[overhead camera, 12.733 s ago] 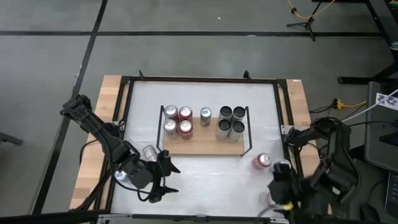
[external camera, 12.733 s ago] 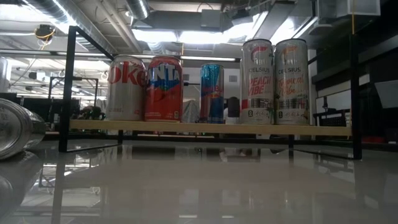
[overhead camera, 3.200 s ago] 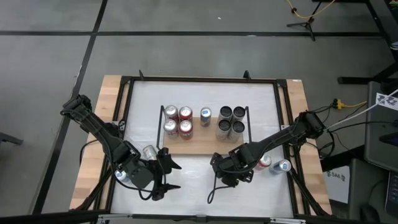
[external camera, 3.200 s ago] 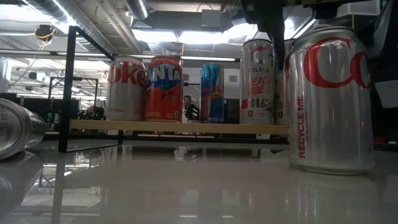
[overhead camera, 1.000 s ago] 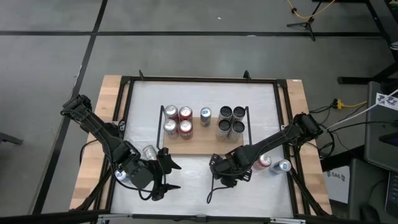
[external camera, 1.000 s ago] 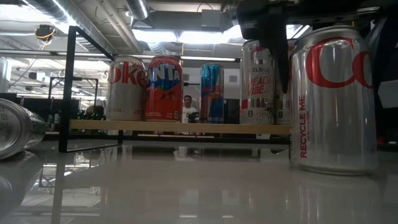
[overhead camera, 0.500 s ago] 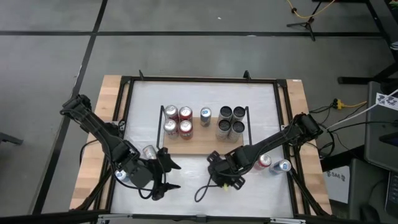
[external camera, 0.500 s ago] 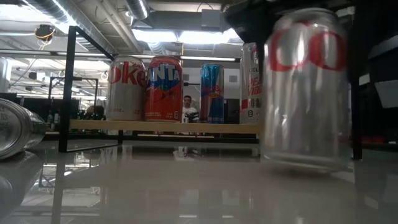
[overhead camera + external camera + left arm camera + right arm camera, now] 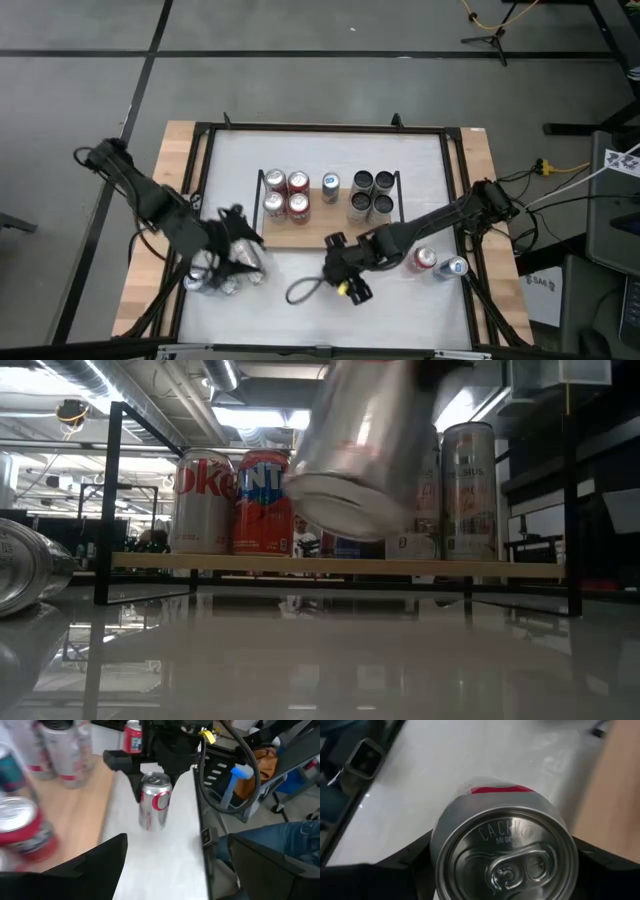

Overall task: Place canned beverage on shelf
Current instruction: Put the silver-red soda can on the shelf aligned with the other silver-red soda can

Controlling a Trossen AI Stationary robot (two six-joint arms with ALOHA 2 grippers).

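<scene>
**Low view: silver can now off the table, carried toward the shelf**

Low view shows the silver can (image 9: 365, 450) tilted and clear of the white table (image 9: 320, 670); a second ago it stood on the tabletop near the right end of the shelf (image 9: 330, 567). My right gripper (image 9: 345, 272) has lifted it and swung it left, so it hangs just in front of the shelf's front edge, about midway along. The right wrist view looks straight down on the can's lid, with my dark fingers (image 9: 422, 855) pinching the can from either side.

On the shelf stand four red and silver cans at its left end, a blue can behind them toward the middle, and four tall cans at the right. The bare wood along the front middle looks to me like the likely landing spot.

My left gripper (image 9: 232, 250) has moved too, now over the loose cans (image 9: 225, 275) by the table's left edge, its jaws spread and empty.

Two more cans (image 9: 437, 263) wait near the table's right edge.
</scene>
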